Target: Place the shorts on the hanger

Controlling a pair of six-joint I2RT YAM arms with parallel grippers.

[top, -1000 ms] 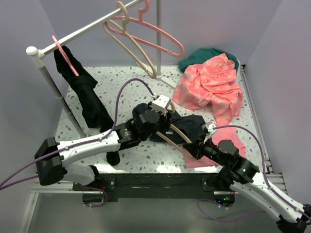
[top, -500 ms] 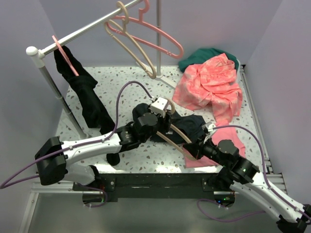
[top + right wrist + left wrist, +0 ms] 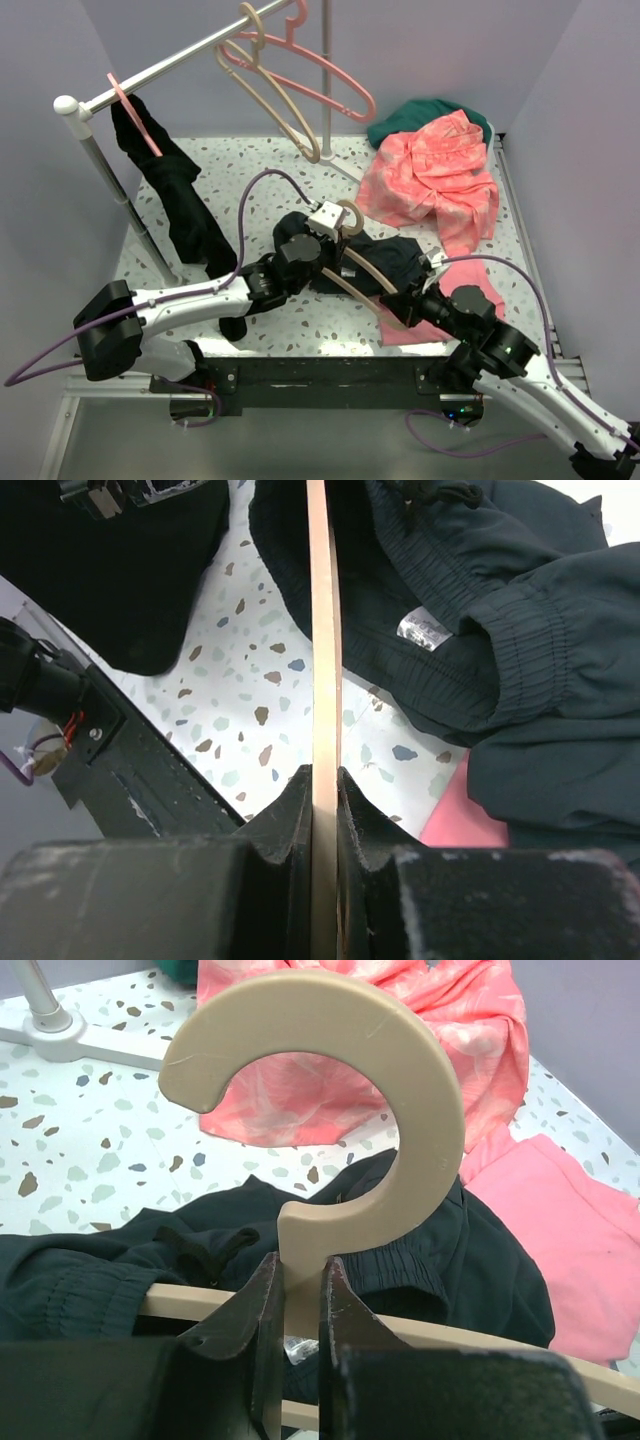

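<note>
The beige hanger [image 3: 366, 272] lies slanted over the dark shorts [image 3: 398, 256] on the speckled table. My left gripper [image 3: 338, 226] is shut on the hanger's neck just below the hook; in the left wrist view the hook [image 3: 425, 1100] stands upright above the gripper [image 3: 298, 1272], with the shorts [image 3: 480, 1260] behind it. My right gripper [image 3: 396, 304] is shut on the near end of the hanger. In the right wrist view the thin hanger bar [image 3: 320, 630] runs straight up from between the gripper [image 3: 322, 780] jaws, and the shorts' waistband [image 3: 500, 630] lies to its right.
A metal rack [image 3: 150, 75] at the back carries a beige hanger [image 3: 285, 110], pink hangers [image 3: 330, 90] and a long black garment [image 3: 180, 200]. A coral cloth [image 3: 435, 175] over a teal cloth [image 3: 420, 112] lies back right. A pink folded cloth [image 3: 480, 290] sits by the right arm.
The left gripper's jaws have closed onto the hanger's neck below the hook, and the hook now stands a little higher and farther right. The right arm has barely moved.
</note>
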